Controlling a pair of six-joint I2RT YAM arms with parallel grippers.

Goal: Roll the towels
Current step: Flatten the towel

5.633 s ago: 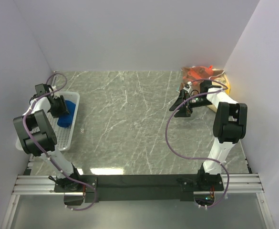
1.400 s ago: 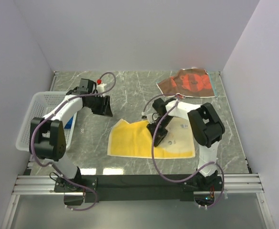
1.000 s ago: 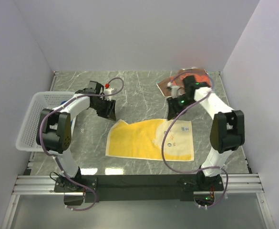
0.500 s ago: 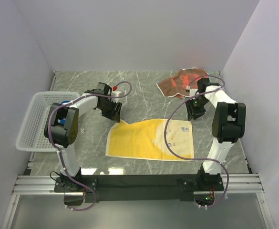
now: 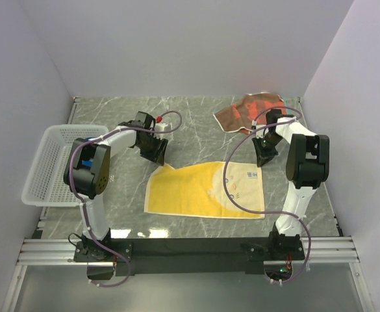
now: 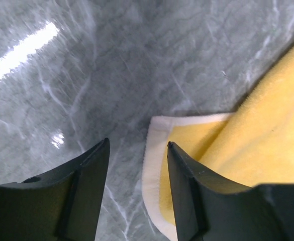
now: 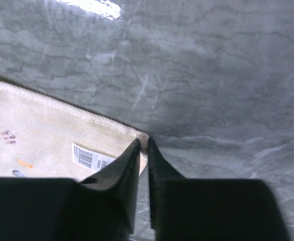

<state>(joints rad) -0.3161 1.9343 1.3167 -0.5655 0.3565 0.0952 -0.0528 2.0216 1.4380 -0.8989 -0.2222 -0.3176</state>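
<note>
Grey marble tabletop [image 5: 196, 123], white walls [image 5: 190, 45]

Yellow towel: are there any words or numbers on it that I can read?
No text here can be read.
On the cream side of the yellow towel, the white label has a barcode with tiny print beside it, too small to read.
The small coloured marks printed on that cream side are too blurred to tell letters from pictures.
The brown-and-orange towel shows only a pattern, no words.
</note>
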